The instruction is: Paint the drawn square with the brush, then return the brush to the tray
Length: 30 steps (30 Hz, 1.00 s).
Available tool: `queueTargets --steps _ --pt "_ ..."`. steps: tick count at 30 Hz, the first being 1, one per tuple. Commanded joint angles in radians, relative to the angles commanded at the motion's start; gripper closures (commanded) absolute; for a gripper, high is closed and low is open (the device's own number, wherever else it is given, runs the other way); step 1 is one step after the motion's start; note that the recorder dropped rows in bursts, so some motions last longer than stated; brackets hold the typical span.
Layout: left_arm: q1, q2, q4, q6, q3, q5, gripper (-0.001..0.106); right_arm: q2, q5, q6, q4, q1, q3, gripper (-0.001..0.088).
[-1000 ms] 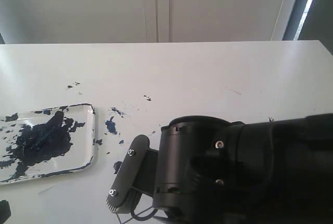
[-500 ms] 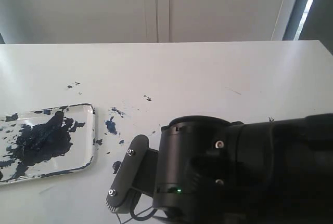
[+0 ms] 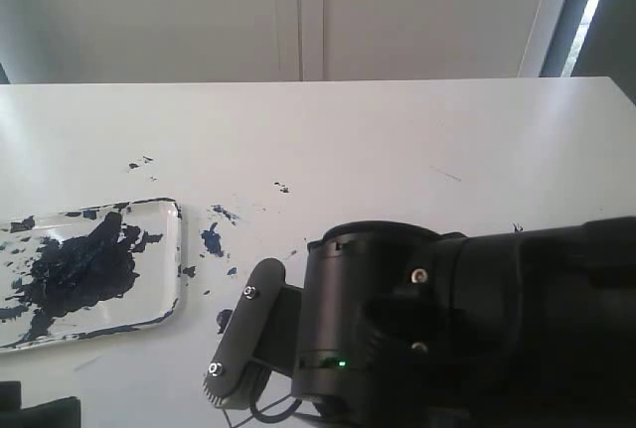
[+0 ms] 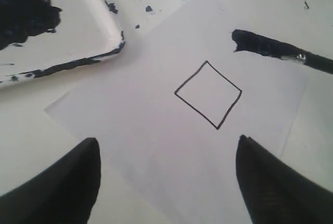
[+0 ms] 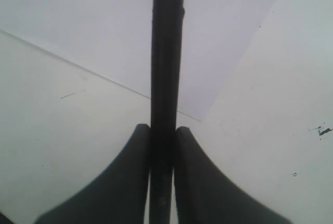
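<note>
The drawn square (image 4: 208, 95) has a thin black outline and a white inside; it lies tilted on a white paper sheet (image 4: 156, 146). The brush (image 4: 276, 50) reaches in beside the square, its dark paint-coated tip over the paper and apart from the outline. My right gripper (image 5: 163, 130) is shut on the brush's black handle (image 5: 166, 52). My left gripper (image 4: 166, 156) hangs open above the paper with nothing between its fingers. The tray (image 3: 171, 254), smeared with dark paint, sits at the left; its rim (image 4: 106, 31) shows beside the paper.
Small dark paint splatters (image 3: 212, 239) dot the table right of the tray. The right arm's black body (image 3: 447, 329) fills the lower right of the exterior view and hides the paper there. The left arm (image 3: 40, 416) shows at the bottom left edge.
A dark part of the left arm has come into the bottom left corner of the exterior view. The right arm and the tray have not moved.
</note>
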Motion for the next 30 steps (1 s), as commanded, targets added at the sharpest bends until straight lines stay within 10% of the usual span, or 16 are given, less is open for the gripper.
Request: queueTargets --steps 10,30 --pt "-0.005 0.474 0.000 0.155 -0.163 0.007 0.030 0.000 0.104 -0.027 0.002 0.000 0.000 0.0868" --pt "-0.005 0.771 0.003 0.291 -0.221 -0.054 0.030 0.002 0.101 -0.031 0.008 0.000 0.000 0.0868"
